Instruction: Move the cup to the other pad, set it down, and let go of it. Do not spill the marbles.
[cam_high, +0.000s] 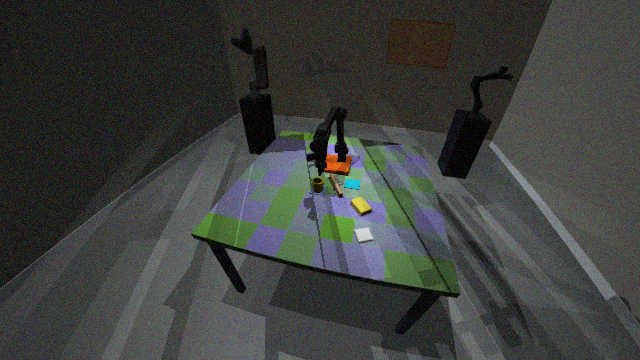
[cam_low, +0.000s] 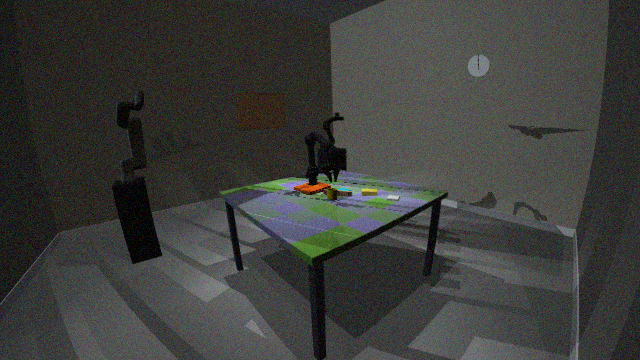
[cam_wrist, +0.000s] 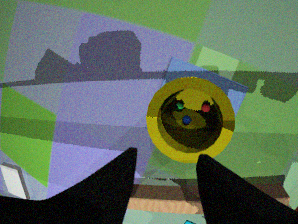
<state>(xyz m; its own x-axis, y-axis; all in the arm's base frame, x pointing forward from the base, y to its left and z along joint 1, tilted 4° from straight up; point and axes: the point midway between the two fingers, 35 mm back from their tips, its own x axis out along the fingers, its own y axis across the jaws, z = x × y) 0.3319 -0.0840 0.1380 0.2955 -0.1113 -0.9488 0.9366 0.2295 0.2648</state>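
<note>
A yellow cup (cam_high: 317, 185) (cam_low: 332, 194) (cam_wrist: 155, 131) stands upright on a blue pad (cam_wrist: 176, 66). In the wrist view a green, a red and a blue marble lie inside it. A flat cyan square (cam_high: 352, 184) (cam_low: 344, 190), which looks like the other pad, lies to the cup's right in the top view; only a sliver shows at the wrist view's bottom edge. My gripper (cam_high: 320, 173) (cam_low: 333, 180) (cam_wrist: 166, 157) is partly open and empty, pointing down above the cup. In the wrist view the cup lies just beyond the fingertips.
A brown wooden bar (cam_high: 336, 186) (cam_wrist: 165, 202) lies between the cup and the cyan square. A yellow block (cam_high: 361, 205) (cam_low: 369, 192) and a white slab (cam_high: 363, 235) (cam_low: 393, 197) (cam_wrist: 13, 181) lie farther off. An orange board (cam_high: 331, 168) (cam_low: 310, 188) is by the arm's base.
</note>
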